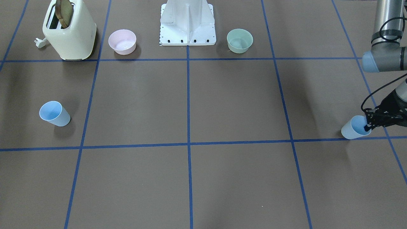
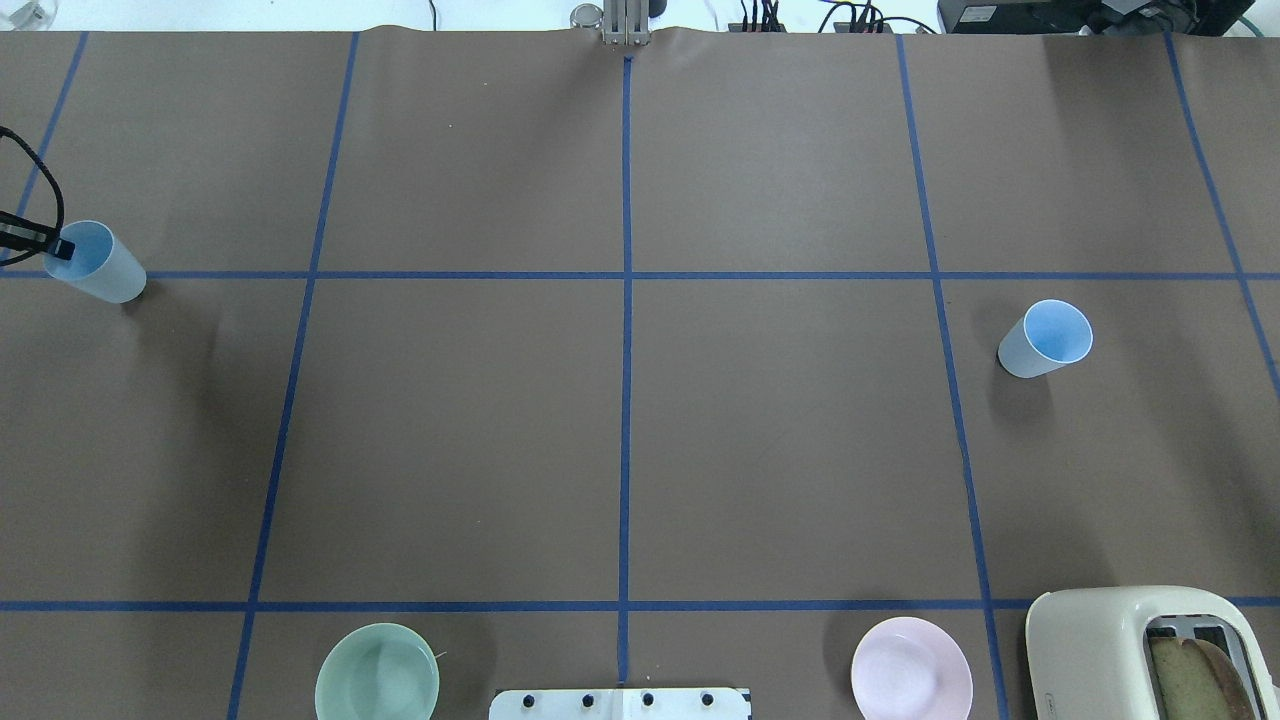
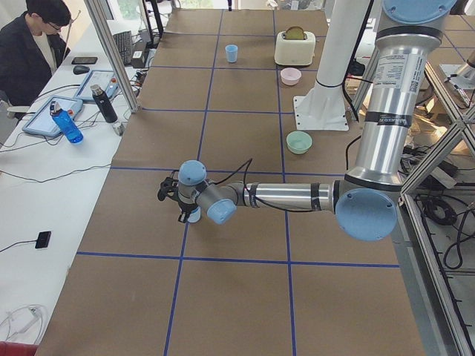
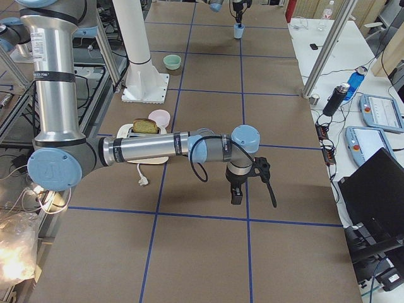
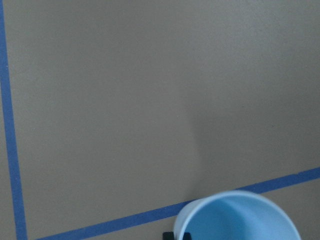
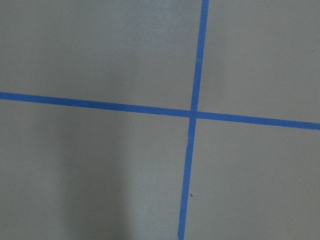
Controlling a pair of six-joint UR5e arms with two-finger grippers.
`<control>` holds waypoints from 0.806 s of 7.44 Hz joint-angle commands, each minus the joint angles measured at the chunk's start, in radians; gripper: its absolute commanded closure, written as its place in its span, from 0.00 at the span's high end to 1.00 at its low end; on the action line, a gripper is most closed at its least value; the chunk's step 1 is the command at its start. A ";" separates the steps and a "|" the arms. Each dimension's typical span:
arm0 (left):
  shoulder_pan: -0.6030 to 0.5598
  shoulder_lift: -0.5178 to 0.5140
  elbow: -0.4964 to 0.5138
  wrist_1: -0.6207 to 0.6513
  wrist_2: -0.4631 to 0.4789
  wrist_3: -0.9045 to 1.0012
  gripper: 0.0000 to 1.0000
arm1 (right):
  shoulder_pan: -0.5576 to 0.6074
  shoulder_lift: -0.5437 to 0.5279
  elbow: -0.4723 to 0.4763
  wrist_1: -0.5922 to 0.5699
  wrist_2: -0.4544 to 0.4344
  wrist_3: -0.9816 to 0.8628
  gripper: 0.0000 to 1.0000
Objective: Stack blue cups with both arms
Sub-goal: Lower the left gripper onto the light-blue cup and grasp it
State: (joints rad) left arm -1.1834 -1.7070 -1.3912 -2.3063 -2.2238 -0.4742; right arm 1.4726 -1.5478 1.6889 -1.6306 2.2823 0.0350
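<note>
One blue cup (image 1: pixel 353 129) stands at the table's left end on a blue tape line; it also shows in the overhead view (image 2: pixel 100 262). My left gripper (image 1: pixel 368 126) is at its rim, one finger inside and one outside, and looks shut on the wall. The left wrist view shows the cup's mouth (image 5: pixel 240 217) and a black fingertip (image 5: pixel 178 235) against the rim. The second blue cup (image 1: pixel 54 113) stands alone on the right side (image 2: pixel 1045 337). My right gripper (image 4: pixel 252 183) hangs over bare table in the exterior right view only; I cannot tell its state.
A pink bowl (image 1: pixel 122 41), a pale green bowl (image 1: pixel 239 40) and a cream toaster (image 1: pixel 69 30) with bread stand along the robot's side. The white pedestal base (image 1: pixel 187 24) is between the bowls. Operators' desks lie past the far edge.
</note>
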 commanded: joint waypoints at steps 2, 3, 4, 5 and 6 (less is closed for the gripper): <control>-0.001 -0.087 -0.254 0.327 -0.036 -0.056 0.00 | 0.000 -0.006 0.005 0.000 0.000 -0.001 1.00; 0.039 -0.161 -0.312 0.399 -0.033 -0.198 0.00 | 0.000 -0.008 0.005 0.000 0.000 0.000 1.00; 0.154 -0.239 -0.319 0.403 0.036 -0.354 0.00 | 0.000 -0.011 0.003 0.000 0.000 0.000 1.00; 0.294 -0.344 -0.310 0.454 0.146 -0.494 0.00 | 0.000 -0.011 0.005 0.000 0.000 0.000 1.00; 0.429 -0.467 -0.302 0.552 0.246 -0.608 0.00 | 0.000 -0.011 0.003 0.000 0.002 0.000 1.00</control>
State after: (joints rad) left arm -0.9181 -2.0334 -1.6972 -1.8512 -2.0984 -0.9242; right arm 1.4726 -1.5580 1.6928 -1.6306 2.2829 0.0352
